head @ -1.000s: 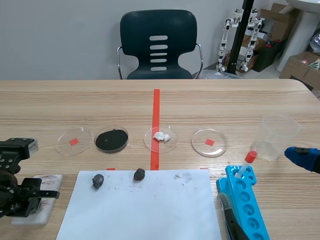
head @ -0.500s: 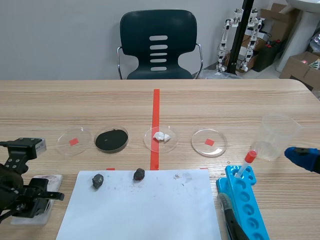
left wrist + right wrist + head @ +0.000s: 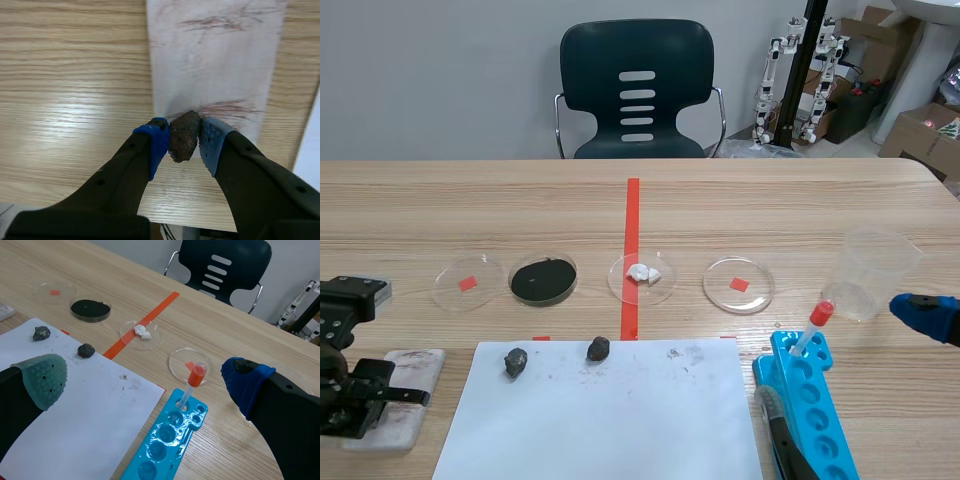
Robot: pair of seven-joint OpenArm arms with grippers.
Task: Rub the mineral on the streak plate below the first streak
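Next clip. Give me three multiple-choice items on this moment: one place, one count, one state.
1. Where is the mineral? A) in the left end effector, over the streak plate B) on the white paper C) in the beaker
2. How many petri dishes show? A) two B) four C) six
3. The right end effector is: A) shut on the dropper B) open C) shut on nothing
A: blue pads press it. B: four in a row. B: pads far apart.

A dark chair (image 3: 637, 90) stands behind the wooden table (image 3: 770, 200), before a grey wall (image 3: 440, 70).
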